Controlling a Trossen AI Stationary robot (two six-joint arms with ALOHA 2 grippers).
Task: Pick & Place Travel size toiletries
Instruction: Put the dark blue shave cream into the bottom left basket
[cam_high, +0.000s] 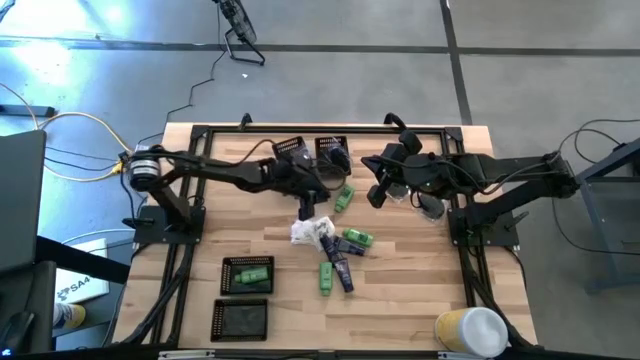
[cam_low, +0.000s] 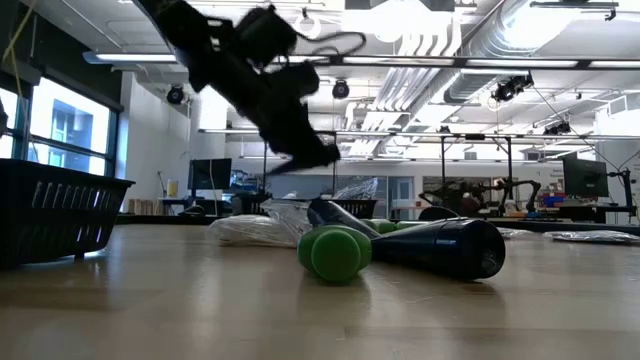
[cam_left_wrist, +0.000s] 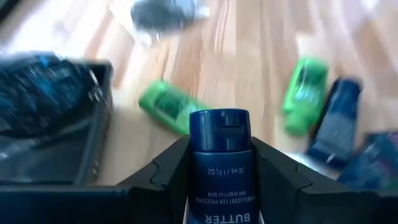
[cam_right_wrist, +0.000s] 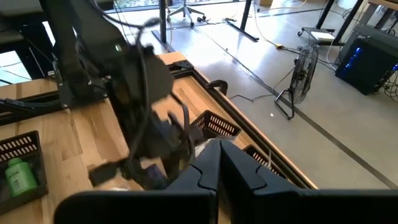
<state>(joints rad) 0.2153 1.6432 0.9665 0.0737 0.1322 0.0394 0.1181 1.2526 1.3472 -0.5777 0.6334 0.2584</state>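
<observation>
Clamped between the left claw (cam_left_wrist: 221, 171) fingers, a navy tube (cam_left_wrist: 219, 168) hangs above the counter (cam_high: 420, 280). Right claw (cam_right_wrist: 217, 163) waits nearby, fingers together.

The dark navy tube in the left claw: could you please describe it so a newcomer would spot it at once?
Start at the wooden table and follow the left arm to its claw above the toiletry pile. The dark navy tube sits clamped between its fingers, cap outward. Unlike the other tubes, it is lifted rather than lying on the wood.
</observation>
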